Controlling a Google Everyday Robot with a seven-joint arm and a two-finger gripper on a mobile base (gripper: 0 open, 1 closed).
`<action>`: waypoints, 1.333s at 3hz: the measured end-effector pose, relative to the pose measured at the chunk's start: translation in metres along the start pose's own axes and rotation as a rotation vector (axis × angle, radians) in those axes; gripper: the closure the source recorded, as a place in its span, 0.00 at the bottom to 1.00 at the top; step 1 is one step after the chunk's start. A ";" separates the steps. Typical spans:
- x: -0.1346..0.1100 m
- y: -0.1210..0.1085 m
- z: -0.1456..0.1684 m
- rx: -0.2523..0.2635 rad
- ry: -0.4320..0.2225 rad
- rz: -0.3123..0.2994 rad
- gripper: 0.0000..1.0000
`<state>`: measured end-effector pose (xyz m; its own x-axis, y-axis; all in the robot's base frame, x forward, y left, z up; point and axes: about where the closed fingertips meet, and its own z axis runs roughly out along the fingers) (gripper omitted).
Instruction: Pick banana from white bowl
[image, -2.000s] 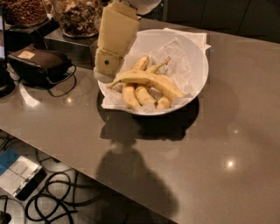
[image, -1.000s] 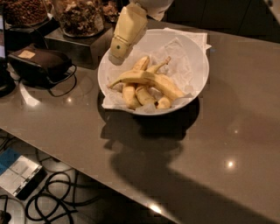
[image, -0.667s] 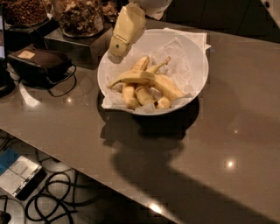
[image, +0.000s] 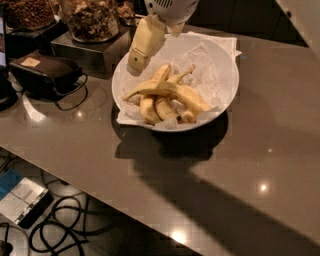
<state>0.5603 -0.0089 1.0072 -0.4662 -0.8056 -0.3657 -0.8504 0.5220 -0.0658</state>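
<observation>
The white bowl (image: 228, 70) stands on the grey-brown counter, lined with crumpled white paper (image: 202, 60). Several yellow bananas lie in its front left part. The banana (image: 167, 90), the longest one, lies across the top of the pile, its thin end pointing left toward the rim. My gripper (image: 134, 67), cream coloured, hangs from the top of the camera view and slants down-left. Its tip is just above the bowl's back left rim, a little above and left of the bananas. It holds nothing that I can see.
Glass jars of dark snacks (image: 91, 18) stand on a black stand (image: 92, 51) behind the bowl at the left. A dark device with a cable (image: 46, 73) lies left of the bowl. Cables (image: 67, 230) and a box lie on the floor beyond the counter's front edge.
Over two seconds the gripper has swung down, back and right, from beside the bowl's left rim to over its back left rim. The bananas and bowl have not moved.
</observation>
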 end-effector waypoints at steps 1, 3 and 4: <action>0.008 -0.008 0.023 -0.020 0.049 0.036 0.21; 0.031 -0.016 0.062 -0.032 0.147 0.073 0.21; 0.041 -0.021 0.077 -0.033 0.187 0.091 0.22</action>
<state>0.5773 -0.0315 0.9220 -0.5762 -0.7950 -0.1896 -0.8087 0.5882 -0.0089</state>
